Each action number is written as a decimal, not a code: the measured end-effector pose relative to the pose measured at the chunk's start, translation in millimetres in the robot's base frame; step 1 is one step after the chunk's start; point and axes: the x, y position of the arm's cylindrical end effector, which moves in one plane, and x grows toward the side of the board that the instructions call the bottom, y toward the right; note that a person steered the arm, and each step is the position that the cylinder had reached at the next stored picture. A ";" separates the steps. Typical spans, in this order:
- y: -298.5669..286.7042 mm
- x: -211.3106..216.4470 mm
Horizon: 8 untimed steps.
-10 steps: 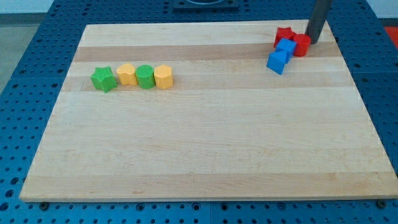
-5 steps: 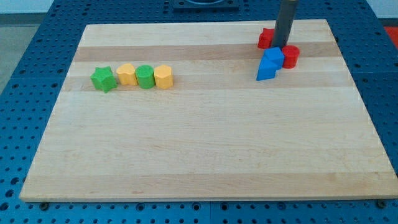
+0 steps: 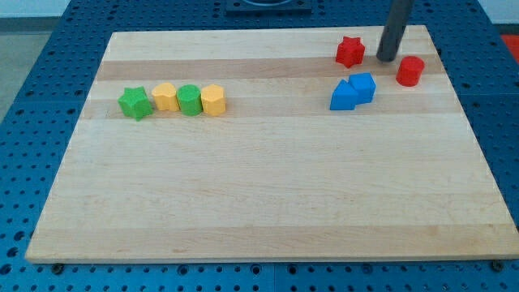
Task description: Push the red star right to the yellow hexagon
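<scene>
The red star lies near the view's top right on the wooden board. My tip rests on the board just to the right of the red star, with a small gap, and left of and above a red cylinder. The yellow hexagon is far to the view's left, at the right end of a row of blocks. The rod hides nothing of the blocks.
A blue cube and a blue triangle touch each other below the red star. In the left row stand a green star, a yellow block and a green round block.
My tip swept left through the red and blue cluster, then back right. The cluster has split: red star at the top, red cylinder to the right, blue blocks shifted left and down.
</scene>
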 end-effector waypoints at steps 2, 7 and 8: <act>-58.0 -5.1; -163.3 56.2; -180.3 67.1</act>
